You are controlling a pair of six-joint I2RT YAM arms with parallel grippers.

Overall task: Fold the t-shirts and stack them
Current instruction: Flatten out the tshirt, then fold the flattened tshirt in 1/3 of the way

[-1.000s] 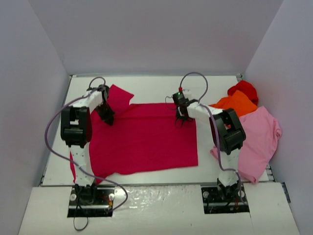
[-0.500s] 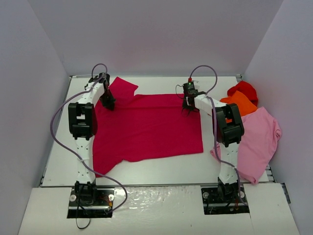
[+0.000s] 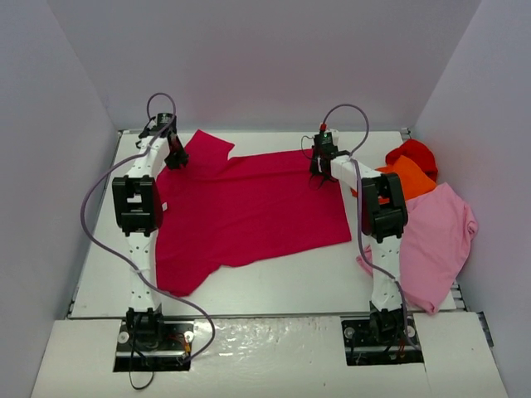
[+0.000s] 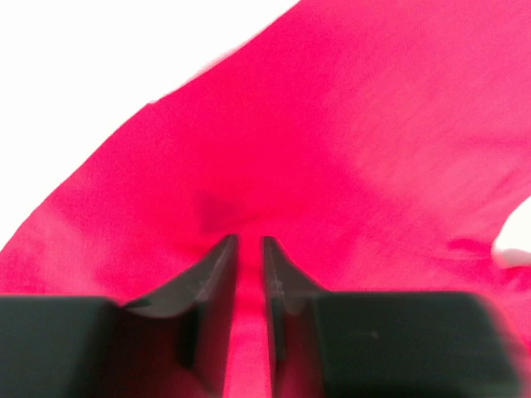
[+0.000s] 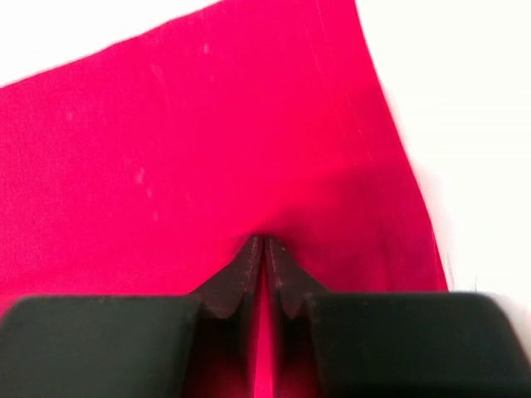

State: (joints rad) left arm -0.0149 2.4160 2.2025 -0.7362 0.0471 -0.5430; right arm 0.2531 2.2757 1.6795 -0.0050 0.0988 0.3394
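White table (image 3: 274, 286), far edge: your right gripper (image 5: 264, 242) pinches the spread crimson shirt (image 3: 249, 215), your left gripper (image 4: 250, 242) may or may not, hold unclear, so a one-sided release could drag the shirt crooked before you fold.

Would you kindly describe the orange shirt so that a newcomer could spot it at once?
On the white table, look to the heap of shirts at the right edge. The orange shirt lies crumpled there, between the red shirt farther back and the spread pink shirt nearer. It alone is orange.
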